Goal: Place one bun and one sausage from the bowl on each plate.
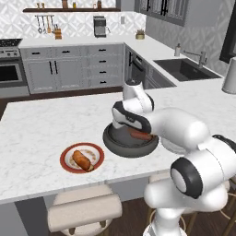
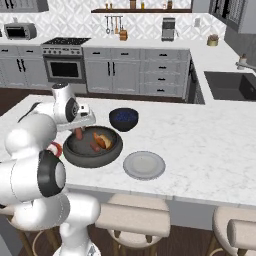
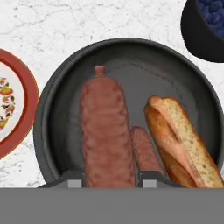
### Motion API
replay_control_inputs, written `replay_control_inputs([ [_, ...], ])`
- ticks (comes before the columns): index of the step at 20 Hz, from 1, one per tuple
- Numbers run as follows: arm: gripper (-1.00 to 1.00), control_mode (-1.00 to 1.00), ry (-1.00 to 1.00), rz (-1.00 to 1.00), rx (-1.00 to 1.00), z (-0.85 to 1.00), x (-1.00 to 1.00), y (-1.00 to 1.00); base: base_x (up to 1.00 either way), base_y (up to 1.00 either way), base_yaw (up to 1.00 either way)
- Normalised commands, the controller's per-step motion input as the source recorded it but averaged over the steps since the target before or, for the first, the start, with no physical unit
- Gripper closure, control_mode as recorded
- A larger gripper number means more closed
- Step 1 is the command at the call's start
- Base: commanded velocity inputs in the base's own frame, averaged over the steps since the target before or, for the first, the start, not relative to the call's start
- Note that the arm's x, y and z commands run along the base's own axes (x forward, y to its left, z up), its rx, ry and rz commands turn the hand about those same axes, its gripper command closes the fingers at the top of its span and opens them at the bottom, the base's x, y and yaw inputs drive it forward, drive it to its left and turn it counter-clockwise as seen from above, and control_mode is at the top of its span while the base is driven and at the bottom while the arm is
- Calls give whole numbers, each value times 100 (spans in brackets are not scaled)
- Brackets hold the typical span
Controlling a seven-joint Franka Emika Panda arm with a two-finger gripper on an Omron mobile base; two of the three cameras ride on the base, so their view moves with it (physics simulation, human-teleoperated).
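The wide dark grey bowl (image 1: pixel 123 150) (image 2: pixel 90 160) (image 3: pixel 57 109) sits on the island counter. My gripper (image 3: pixel 111 179) (image 2: pixel 80 128) hangs over its left part, shut on a thick red-brown sausage (image 3: pixel 105 131) (image 2: pixel 78 134) held between the fingertips. A second, thinner sausage (image 3: pixel 144 151) (image 2: pixel 94 146) and a golden bun (image 3: pixel 179 140) (image 2: pixel 102 141) lie in the bowl. The red-rimmed plate (image 1: pixel 64 159) (image 3: pixel 28 87) stands left of the bowl and carries a bun (image 1: pixel 82 160). The plain grey plate (image 2: pixel 144 165) lies bare to the bowl's right.
A small dark blue bowl (image 2: pixel 123 119) (image 3: pixel 205 30) of berries stands just behind the grey bowl. Stools (image 1: pixel 83 209) line the counter's near edge. A sink (image 1: pixel 184 69) is set into the far right counter.
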Motion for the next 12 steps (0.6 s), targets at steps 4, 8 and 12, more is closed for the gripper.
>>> replay_control_inputs([
  [4, 100, -100, -1, -1, 0, 40, -54, 100, 0, 0, 0],
  [8, 100, -100, -4, -3, 9, 2, 0, 100, 0, 0, 0],
  [12, 100, -100, -1, -13, 10, -39, 1, 100, 0, 0, 0],
])
